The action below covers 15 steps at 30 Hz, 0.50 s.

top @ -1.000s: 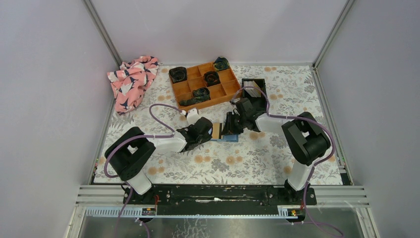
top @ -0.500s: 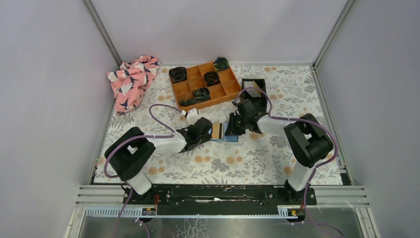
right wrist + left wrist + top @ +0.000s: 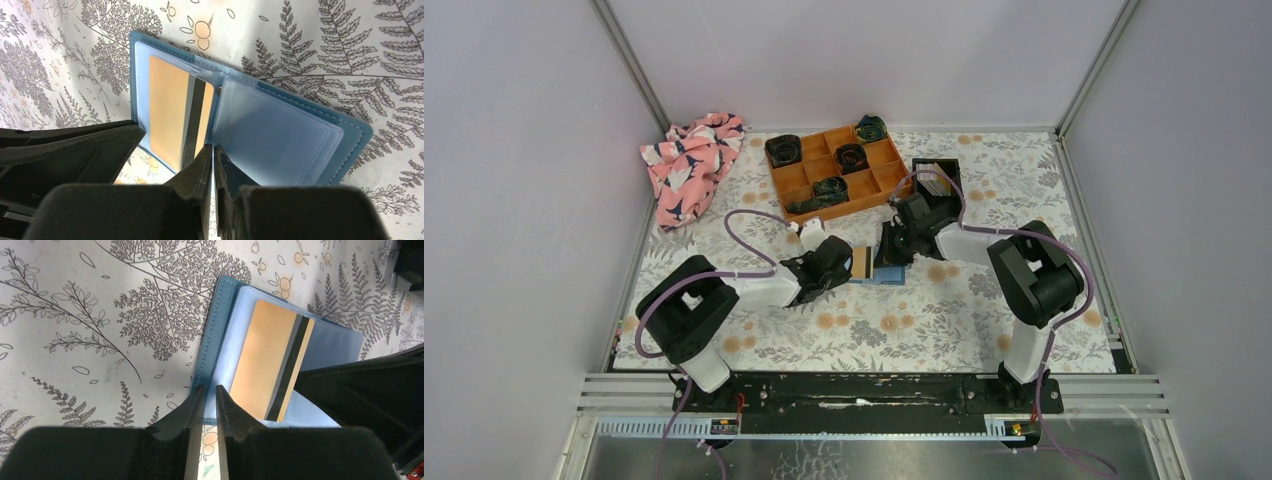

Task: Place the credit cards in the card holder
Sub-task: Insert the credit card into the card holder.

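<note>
The teal-blue card holder (image 3: 888,278) lies open on the floral table, clear sleeves up (image 3: 275,130). A tan credit card with a black stripe (image 3: 265,360) sits partly in its left sleeve and also shows in the right wrist view (image 3: 167,105). My left gripper (image 3: 209,388) is almost shut, its tips at the holder's near left edge (image 3: 212,335); nothing shows pinched between them. My right gripper (image 3: 210,148) is shut, its tips against the card's striped edge by the spine. More pale cards (image 3: 932,181) stand in a black bin.
The black bin (image 3: 951,166) stands just behind the right gripper. An orange compartment tray (image 3: 780,187) with dark rolled items sits at the back centre. A pink patterned cloth (image 3: 689,160) lies at the back left. Grey walls enclose the table.
The right wrist has shifted slightly toward the back and left over the holder. The left arm and the holder have stayed in place.
</note>
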Available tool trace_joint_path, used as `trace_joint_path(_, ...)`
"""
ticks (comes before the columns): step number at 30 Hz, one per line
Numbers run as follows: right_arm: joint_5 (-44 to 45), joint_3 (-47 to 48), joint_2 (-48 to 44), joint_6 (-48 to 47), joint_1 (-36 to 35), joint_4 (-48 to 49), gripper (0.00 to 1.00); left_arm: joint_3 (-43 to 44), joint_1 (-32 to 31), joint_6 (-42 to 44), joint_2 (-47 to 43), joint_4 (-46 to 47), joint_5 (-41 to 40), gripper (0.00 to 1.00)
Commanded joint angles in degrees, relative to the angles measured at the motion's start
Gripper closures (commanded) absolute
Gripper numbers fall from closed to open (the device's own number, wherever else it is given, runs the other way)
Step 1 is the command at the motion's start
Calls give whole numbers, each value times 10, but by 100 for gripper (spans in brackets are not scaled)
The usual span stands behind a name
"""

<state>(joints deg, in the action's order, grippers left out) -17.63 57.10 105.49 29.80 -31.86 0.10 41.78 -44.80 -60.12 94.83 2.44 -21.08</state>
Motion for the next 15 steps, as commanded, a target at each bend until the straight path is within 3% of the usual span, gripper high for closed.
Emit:
trace_joint_path(1,5,30,15,-2,-13,-19,89,-35,18,15,51,-104,-21,78)
trace_joint_path(15,21,46,30,-4,-25,-36,88,-105,18,-15,-92,-62,-72,74)
